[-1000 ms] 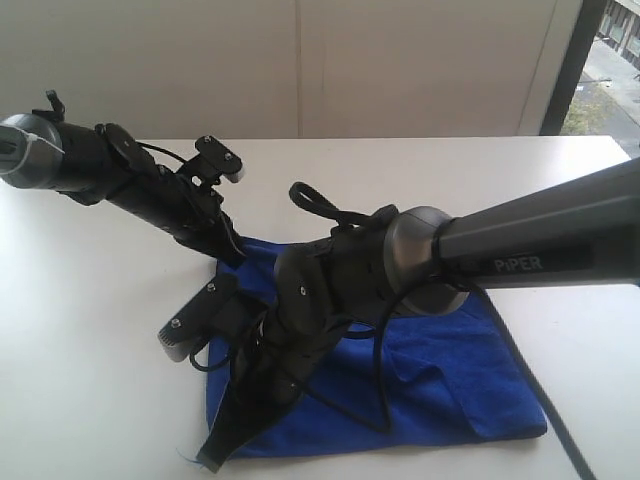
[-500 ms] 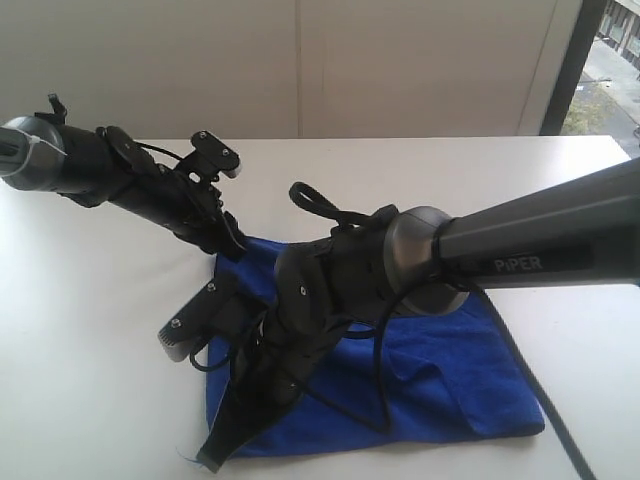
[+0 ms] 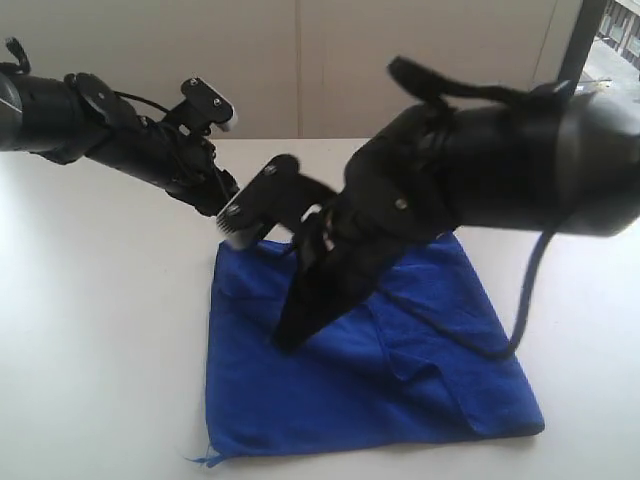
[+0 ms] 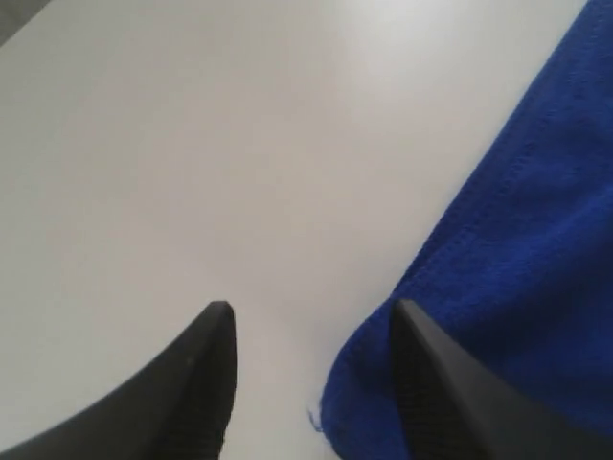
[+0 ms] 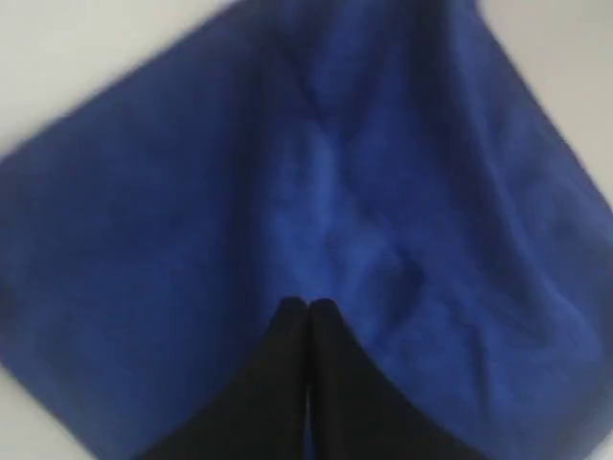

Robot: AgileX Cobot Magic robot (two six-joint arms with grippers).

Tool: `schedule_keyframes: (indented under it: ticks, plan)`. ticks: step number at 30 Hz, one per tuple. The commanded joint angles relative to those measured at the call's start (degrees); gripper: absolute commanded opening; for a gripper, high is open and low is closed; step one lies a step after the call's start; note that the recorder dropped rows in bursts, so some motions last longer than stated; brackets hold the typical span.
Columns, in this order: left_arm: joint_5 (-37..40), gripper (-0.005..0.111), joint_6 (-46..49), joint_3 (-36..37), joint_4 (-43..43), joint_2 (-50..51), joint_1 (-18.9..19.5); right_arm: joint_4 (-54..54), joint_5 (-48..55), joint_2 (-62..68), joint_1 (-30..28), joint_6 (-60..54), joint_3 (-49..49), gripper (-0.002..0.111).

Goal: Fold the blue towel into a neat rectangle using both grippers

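Observation:
The blue towel (image 3: 420,370) lies folded and roughly square on the white table (image 3: 100,330), with creases across its middle and a tiny loop at its near left corner. My right gripper (image 3: 285,340) hangs well above the towel's left-middle part, fingers pressed together with nothing between them. The right wrist view shows the same shut tips (image 5: 308,305) over blue cloth (image 5: 192,192). My left gripper (image 3: 228,200) hovers by the towel's far left corner. In the left wrist view it (image 4: 311,316) is open, and a towel corner (image 4: 517,287) lies beside one finger, ungripped.
Bare white table surrounds the towel on the left, front and right. A pale wall runs behind the table, and a window (image 3: 610,40) shows at the top right. The bulky right arm (image 3: 500,170) hides the towel's far edge.
My right gripper has lifted from the towel's near left corner and swung up and back; that corner now lies flat. The left arm has risen and drawn back slightly.

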Motion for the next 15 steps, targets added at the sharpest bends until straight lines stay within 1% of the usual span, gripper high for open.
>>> schedule_keyframes:
  ticks: [1,3,6,11,15]
  plan:
    - [9.55,0.054,-0.06,-0.18,-0.01,-3.79,-0.18,-6.68,2.13,-3.0,-9.04,3.77,-0.05,0.0]
    - [15.26,0.054,0.15,-0.18,-0.91,-4.02,-1.4,-6.58,0.89,-2.06,-15.84,3.13,-1.47,0.0]
    - [17.2,0.054,3.74,-0.18,-1.13,-3.54,-4.01,-4.5,0.76,0.82,-20.72,-0.67,-3.78,0.0]
    - [15.59,0.054,12.86,-0.18,-3.04,-3.3,-10.25,8.01,4.51,9.48,-26.78,-15.2,-10.4,0.0]
    - [10.79,0.054,13.02,-0.18,-4.22,-2.7,-13.88,15.7,7.45,16.65,-29.83,-22.9,-16.42,0.0]
